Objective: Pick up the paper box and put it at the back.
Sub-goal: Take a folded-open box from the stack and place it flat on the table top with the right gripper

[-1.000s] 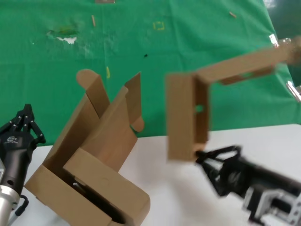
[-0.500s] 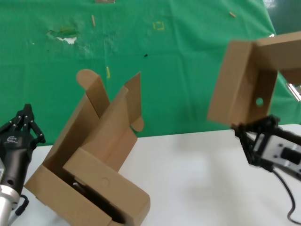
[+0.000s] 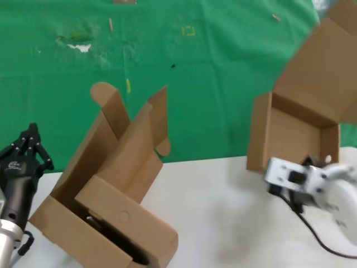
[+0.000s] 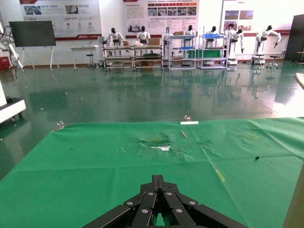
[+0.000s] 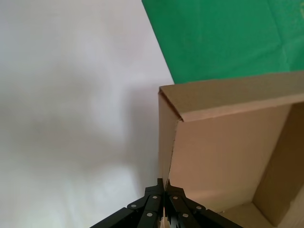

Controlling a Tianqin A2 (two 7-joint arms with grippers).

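Observation:
The paper box (image 3: 298,131) is a small brown mailer held off the table at the right, over the near edge of the green cloth (image 3: 223,67). Its lid (image 3: 326,70) stands open and its inside faces me. My right gripper (image 5: 164,183) is shut on one thin side wall of the box (image 5: 223,142). In the head view only the right arm's white wrist (image 3: 321,187) shows, under the box. My left gripper (image 3: 30,138) is shut and empty, parked at the near left; its tip also shows in the left wrist view (image 4: 159,179).
A bigger brown carton (image 3: 111,190) with open flaps and a rounded tab stands on the white tabletop (image 3: 223,212) at the near left. The cloth has a whitish scuffed patch (image 3: 81,46) and small yellow marks at the far left.
My right arm has swung the box rightward and lower, turning it so its open inside faces me and its lid points up. The left arm and the carton have not moved.

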